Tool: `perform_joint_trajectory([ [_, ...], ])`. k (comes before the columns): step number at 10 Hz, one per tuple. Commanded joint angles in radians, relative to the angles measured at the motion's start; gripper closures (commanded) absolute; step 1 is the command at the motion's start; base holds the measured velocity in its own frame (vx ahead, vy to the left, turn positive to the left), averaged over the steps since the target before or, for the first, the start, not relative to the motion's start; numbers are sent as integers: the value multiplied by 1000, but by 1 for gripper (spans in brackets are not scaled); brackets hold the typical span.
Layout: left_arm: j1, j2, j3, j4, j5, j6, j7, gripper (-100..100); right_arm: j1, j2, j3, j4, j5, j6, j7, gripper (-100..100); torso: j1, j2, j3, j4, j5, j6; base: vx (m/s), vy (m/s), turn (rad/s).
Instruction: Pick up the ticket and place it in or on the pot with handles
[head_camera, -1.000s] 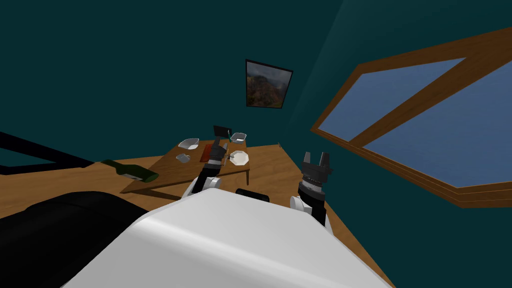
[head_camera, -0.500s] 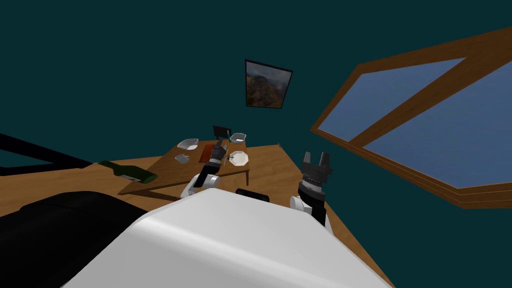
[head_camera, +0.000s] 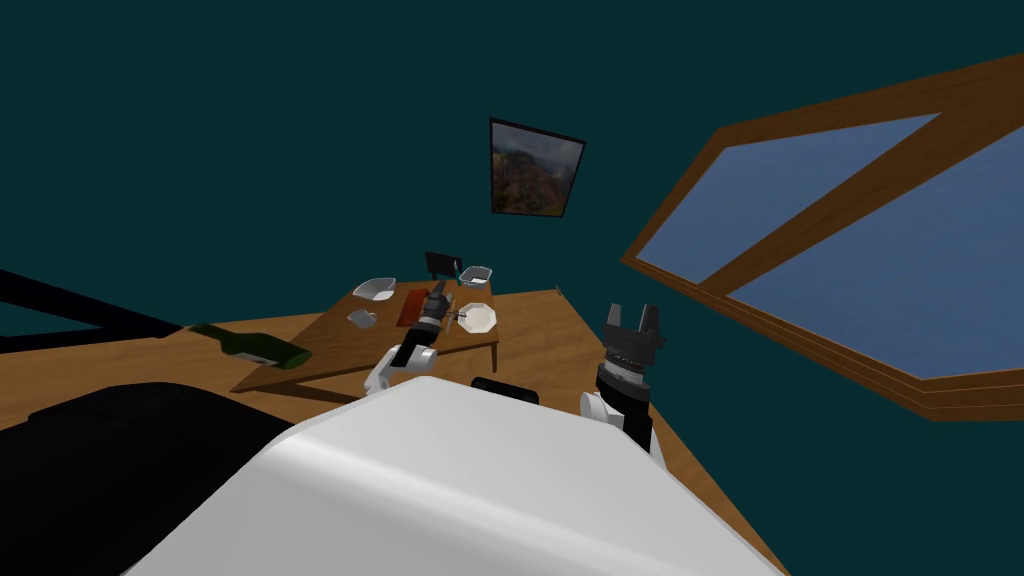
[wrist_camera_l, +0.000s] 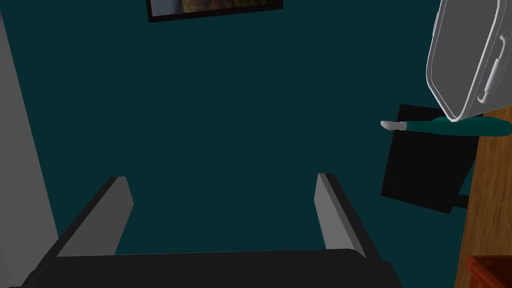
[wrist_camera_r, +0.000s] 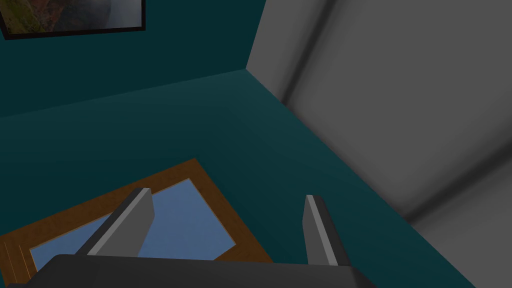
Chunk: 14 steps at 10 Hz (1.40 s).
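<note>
Grey fingers spread, ticket not yet gripped
Near right, the right gripper is held wide; farther, over the wooden table, the left gripper, equally wide, should be tipped down onto the ticket, short of the far white pot.

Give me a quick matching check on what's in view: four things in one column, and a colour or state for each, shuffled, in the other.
Things:
1. bottle
2. pot
3. plate
4. right gripper

Colours or states:
a. white and flat
b. green, lying on its side
c. open, holding nothing
d. white and deep, with handles

Pairs: 1-b, 2-d, 3-a, 4-c.
</note>
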<state>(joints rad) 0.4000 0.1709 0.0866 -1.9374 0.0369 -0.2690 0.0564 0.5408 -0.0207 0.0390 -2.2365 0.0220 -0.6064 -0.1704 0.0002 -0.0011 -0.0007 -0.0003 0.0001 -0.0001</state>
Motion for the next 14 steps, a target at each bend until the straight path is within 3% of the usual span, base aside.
perform_joint_trajectory([
  [1,-24,7,20,50,0,16,-2,-100,0,0,0,0,0,0,0,0,0,0,0,0,0,0,16,-1,-1],
  [8,-129,7,104,253,-4,94,-16,-100,0,0,0,0,0,0,0,0,0,0,0,0,0,0,16,-3,-2],
  [9,-129,7,104,265,-4,94,-16,-100,0,0,0,0,0,0,0,0,-1,0,0,0,0,0,10,-7,2],
  [14,-203,-14,161,411,-6,150,-25,-100,0,0,0,0,0,0,0,0,-1,0,0,0,0,0,12,-9,-3],
])
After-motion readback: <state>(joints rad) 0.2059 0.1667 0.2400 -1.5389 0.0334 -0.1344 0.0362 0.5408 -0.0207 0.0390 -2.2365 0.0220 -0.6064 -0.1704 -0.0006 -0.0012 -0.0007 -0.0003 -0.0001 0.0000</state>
